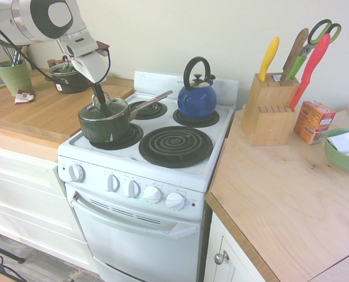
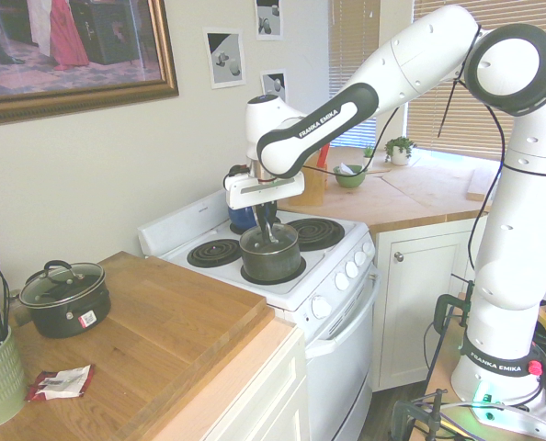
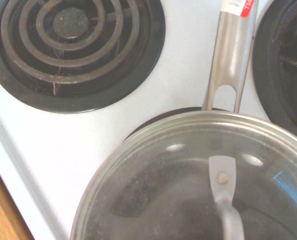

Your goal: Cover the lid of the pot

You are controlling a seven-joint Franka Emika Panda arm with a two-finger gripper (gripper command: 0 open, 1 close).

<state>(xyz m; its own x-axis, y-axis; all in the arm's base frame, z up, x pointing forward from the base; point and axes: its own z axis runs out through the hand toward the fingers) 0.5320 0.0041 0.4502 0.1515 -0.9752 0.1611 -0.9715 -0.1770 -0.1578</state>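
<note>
In the first outside view, the arm is cut off at the top left edge, so only its lower part is seen. The gripper (image 1: 99, 94) points down over the pot (image 1: 104, 122), which sits on the front left burner of the white stove (image 1: 140, 176). The lid (image 1: 103, 110) lies flat on top of the pot. The dark fingers are pressed close together and reach down to the middle of the lid. The lid's knob is hidden behind them, so it cannot be told for sure if the knob is pinched. The pot's long silver handle (image 1: 151, 101) sticks out toward the blue kettle (image 1: 196, 94) at the back.

In the second outside view, the gripper (image 2: 267, 225) is seen from the other side, right above the pot (image 2: 270, 254). The lid is hard to make out here, and the fingertips are small and dark against it.

In the wrist view, the lid (image 3: 188, 165) fills the lower part and is cut off at the bottom edge. Its metal rim sits on the pot all the way round where it is seen. The silver handle (image 3: 232, 55) runs away between two burners. The knob's metal strap (image 3: 223, 195) is blurry.
</note>
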